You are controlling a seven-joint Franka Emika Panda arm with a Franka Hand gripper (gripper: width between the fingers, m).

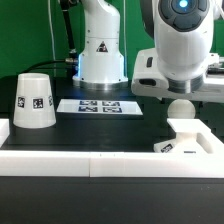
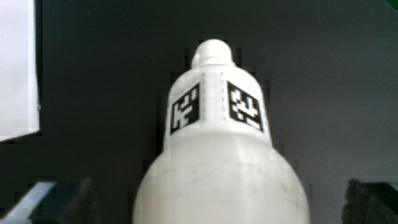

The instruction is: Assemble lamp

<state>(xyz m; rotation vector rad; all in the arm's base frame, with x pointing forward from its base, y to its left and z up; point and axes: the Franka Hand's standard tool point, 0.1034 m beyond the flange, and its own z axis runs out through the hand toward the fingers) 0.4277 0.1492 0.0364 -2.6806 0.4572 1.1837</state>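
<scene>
Gripper (image 1: 180, 94) hangs over the exterior view's right side of the black table (image 1: 110, 128), directly above the bulb (image 1: 180, 108). The bulb's round ball shows just under the hand and just above the base block (image 1: 192, 138); whether the two touch cannot be told. The base block lies flat, with one tag on its near face. In the wrist view the bulb (image 2: 217, 140) fills the middle, broad near the camera, narrowing to a rounded tip, with two square tags side by side. Fingers (image 2: 50, 198) show as dark blurs, one on each side, a dark gap between each and the bulb: spread, gripping nothing. The shade (image 1: 36, 102) stands mouth down, well apart at the exterior view's left. The marker board (image 1: 100, 105) lies flat between the shade and the bulb, farther back. A low white wall (image 1: 80, 165) runs along the near edge.
</scene>
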